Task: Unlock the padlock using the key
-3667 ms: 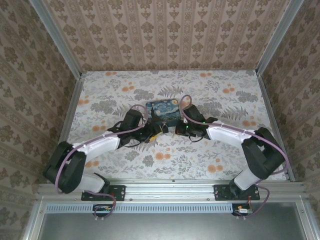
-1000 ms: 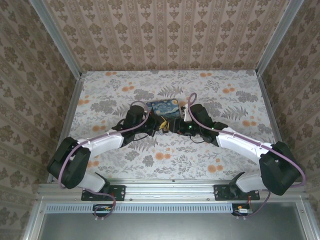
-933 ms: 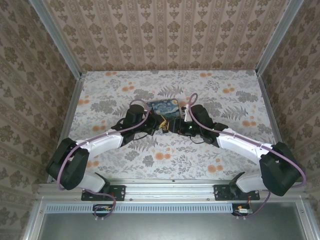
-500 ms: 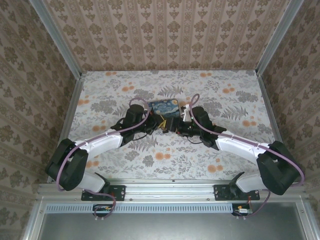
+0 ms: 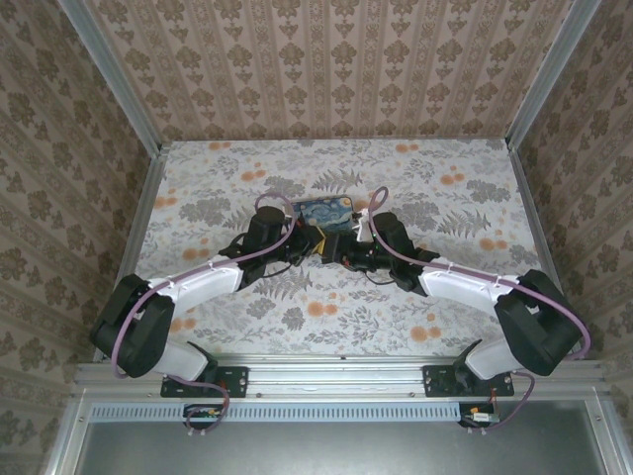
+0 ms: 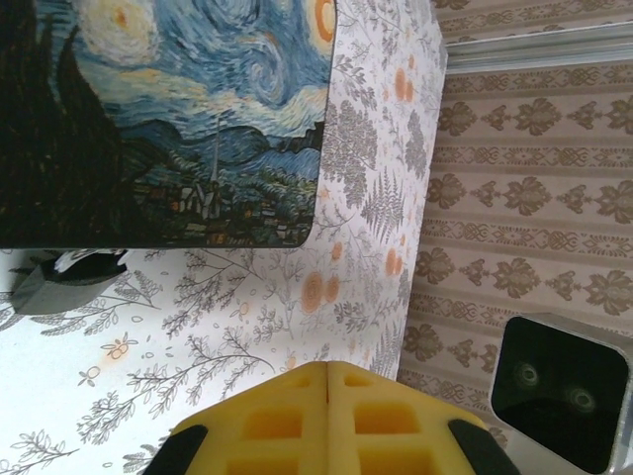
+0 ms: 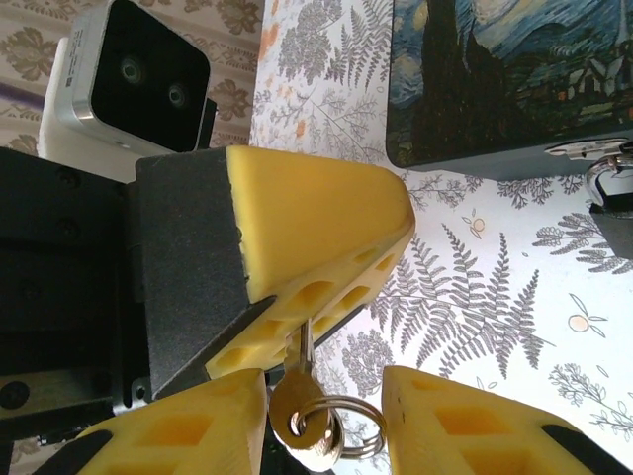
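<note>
Left gripper point(image 6: 326, 378): yellow fingers point(image 6: 272, 426) clenched flat together, a thin seam between the pads. In the right wrist view they fill mid-frame, and the key point(image 7: 300, 421) hangs from them, blade running up behind the lower finger, so it looks pinched there. The key sits bottom centre of that frame, brass head down, a key ring point(image 7: 362, 427) through it.

Right gripper point(image 7: 326, 384): fingers point(image 7: 465, 426) spread apart, straddling the key head. The left pad is just beside the head; can't tell whether it touches. Not clamped on it.

Padlock point(image 7: 613, 228): right edge of the same frame, shackle through the hasp on the near wall of the blue swirl-painted box point(image 5: 322, 211), well apart from the key.

Overhead: both arms meet at frame centre, just below the box on the floral table point(image 5: 218, 178).
</note>
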Robot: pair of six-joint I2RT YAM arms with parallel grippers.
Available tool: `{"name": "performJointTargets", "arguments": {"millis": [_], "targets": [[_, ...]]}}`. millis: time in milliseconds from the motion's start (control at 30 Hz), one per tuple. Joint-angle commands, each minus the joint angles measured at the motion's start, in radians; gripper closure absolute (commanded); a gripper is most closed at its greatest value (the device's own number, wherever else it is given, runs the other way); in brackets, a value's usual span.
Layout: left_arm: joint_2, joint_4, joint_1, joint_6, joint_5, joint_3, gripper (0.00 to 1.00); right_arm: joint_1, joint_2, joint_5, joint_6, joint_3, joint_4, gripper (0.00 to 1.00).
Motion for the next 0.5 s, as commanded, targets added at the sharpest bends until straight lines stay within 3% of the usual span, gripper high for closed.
{"name": "performJointTargets", "arguments": {"millis": [0, 100, 333, 467], "targets": [[-0.007, 0.064, 0.005, 0.000, -0.011, 0.012, 1.00, 0.008, 0.027, -0.037, 0.039, -0.004, 0.070, 0.62], [-0.006, 0.091, 0.008, -0.013, -0.010, 0.003, 1.00, 0.009, 0.038, -0.043, 0.076, -0.021, 0.123, 0.61], [-0.010, 0.116, 0.014, -0.029, -0.003, -0.009, 1.00, 0.009, 0.020, -0.018, 0.090, -0.036, 0.137, 0.81], [-0.013, 0.122, 0.017, -0.021, 0.002, -0.011, 1.00, 0.007, -0.012, 0.021, 0.065, -0.056, 0.129, 0.88]]}}
